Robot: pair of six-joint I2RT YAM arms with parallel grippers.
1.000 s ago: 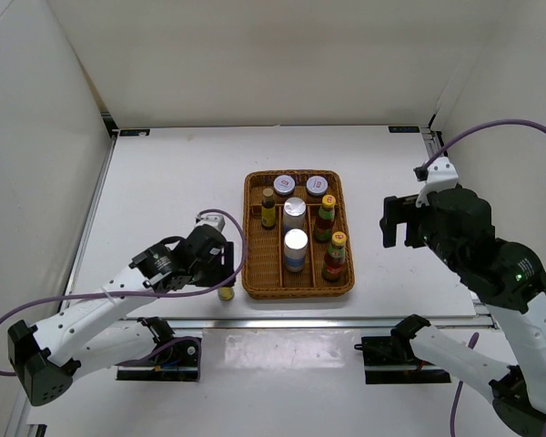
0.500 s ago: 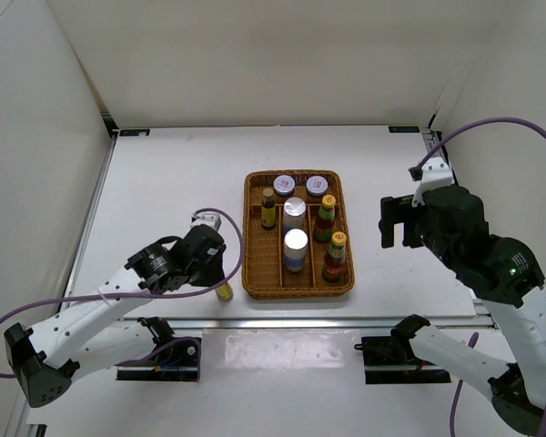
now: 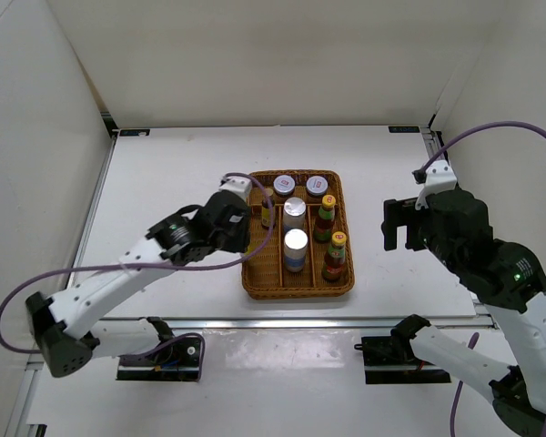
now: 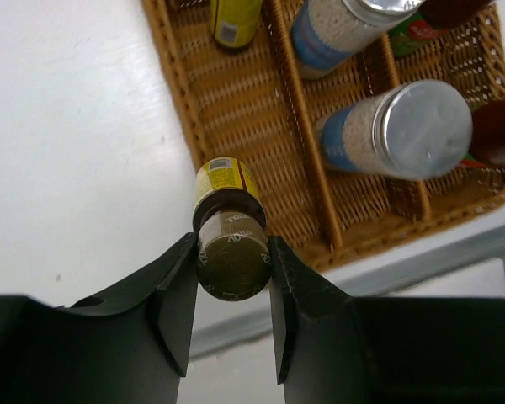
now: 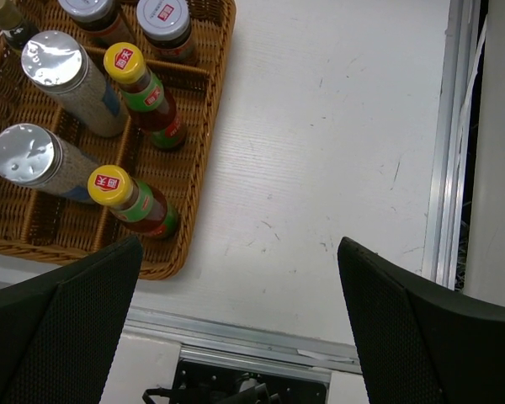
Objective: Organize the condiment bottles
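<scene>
- Desk [image 3: 164, 173] carries wicker tray [image 3: 298, 292].
- Right gripper [image 5: 240, 244] spread wide, right of tray; left gripper [image 4: 232, 252] over its left rim.
- Shakers [image 3: 295, 241] fill its middle lane, red sauce bottles [image 3: 335, 255] its right.
- Tiny dark bottle [image 4: 223, 181] clamped in left gripper.

Both arms: white plastic link shells w/ black joint housings. Left arm [image 3: 109, 282], lower left of top view, ends in a black base block [image 3: 50, 350]; thin purple cable [image 3: 36, 280] loops alongside, white connector [image 3: 235, 185] nr the wrist. Right arm [image 3: 519, 314], right edge: bulkier black housing w/ small green LED [image 3: 522, 267], 2nd purple cable arching above it. Left gripper [image 4: 231, 248] fingers [image 4: 172, 303]: smooth matte black wedges. Right gripper [image 5: 240, 252] fingers [image 5: 67, 328]: black, fine mesh-like texture.
</scene>
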